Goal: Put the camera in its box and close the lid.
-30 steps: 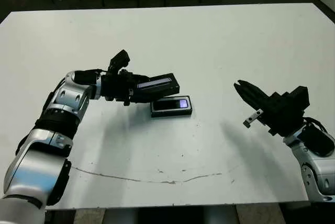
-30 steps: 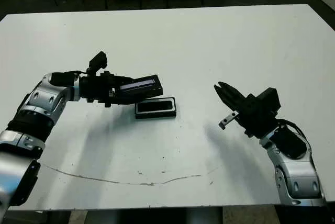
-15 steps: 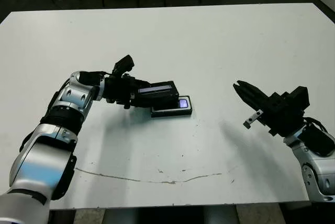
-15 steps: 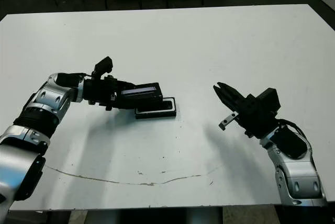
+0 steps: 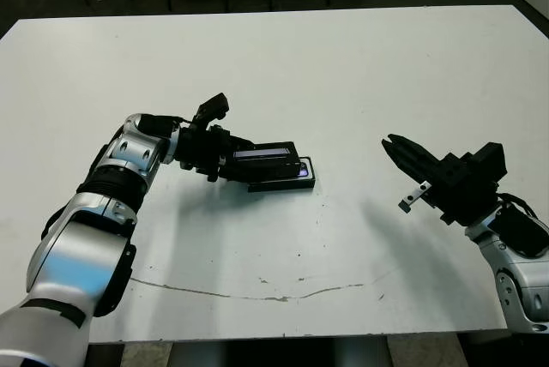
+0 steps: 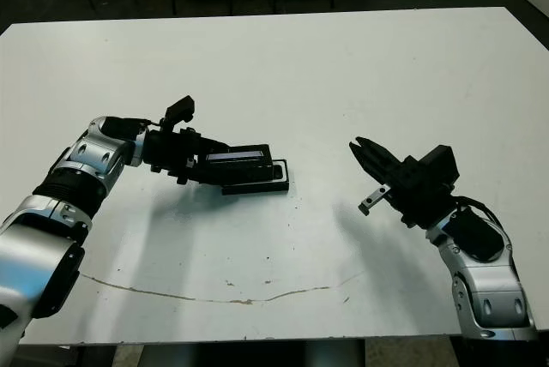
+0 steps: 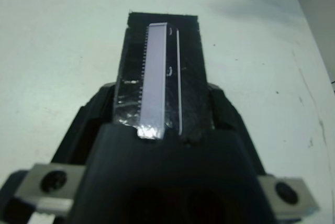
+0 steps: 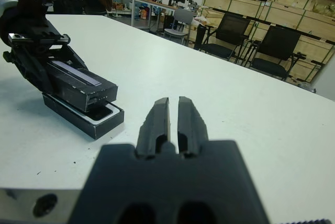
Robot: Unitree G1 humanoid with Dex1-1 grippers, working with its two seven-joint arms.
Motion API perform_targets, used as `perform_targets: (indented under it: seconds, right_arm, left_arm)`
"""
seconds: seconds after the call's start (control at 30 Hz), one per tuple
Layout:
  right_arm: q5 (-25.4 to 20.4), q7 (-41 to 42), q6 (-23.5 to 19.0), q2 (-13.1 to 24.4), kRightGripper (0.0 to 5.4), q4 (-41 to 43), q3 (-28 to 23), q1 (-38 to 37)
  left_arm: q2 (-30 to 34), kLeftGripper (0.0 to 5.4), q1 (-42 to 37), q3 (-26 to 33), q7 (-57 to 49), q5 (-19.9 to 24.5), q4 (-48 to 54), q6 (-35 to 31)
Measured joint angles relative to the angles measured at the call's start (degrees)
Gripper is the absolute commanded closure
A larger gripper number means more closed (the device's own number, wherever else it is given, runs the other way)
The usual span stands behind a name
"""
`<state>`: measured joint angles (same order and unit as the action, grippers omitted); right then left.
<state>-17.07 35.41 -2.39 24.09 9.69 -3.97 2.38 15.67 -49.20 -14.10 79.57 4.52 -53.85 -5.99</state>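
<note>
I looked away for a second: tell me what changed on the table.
The left pincer, shut on the lid, carried it down over the box; it now covers most of the box but sits slightly high. The box, with the camera in it, and the right pincer kept their places.

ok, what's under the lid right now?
The box, directly beneath the lid held by the left gripper. Its right end pokes out, with something dark inside the white lining; the rest is covered.

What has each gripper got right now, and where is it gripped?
The left gripper holds the lid by its near end, over the box. The right gripper holds nothing, jaws shut.
</note>
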Motion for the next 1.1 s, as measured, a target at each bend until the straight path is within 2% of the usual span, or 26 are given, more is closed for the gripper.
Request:
perform_targets:
  seconds: [0.57, 1.1]
  right_arm:
    - [0.13, -0.03, -1.04, 0.18, 5.4, 0.43, -0.39, 0.0]
    - [0.63, 0.15, 0.11, 0.18, 5.4, -0.16, -0.43, 0.0]
  left_arm:
    - [-2.47, 2.63, 0.17, -1.48, -1.13, -1.58, -0.59, 3.35]
    - [-2.91, 2.63, 2.0, -1.06, -4.1, -1.16, -0.04, 5.02]
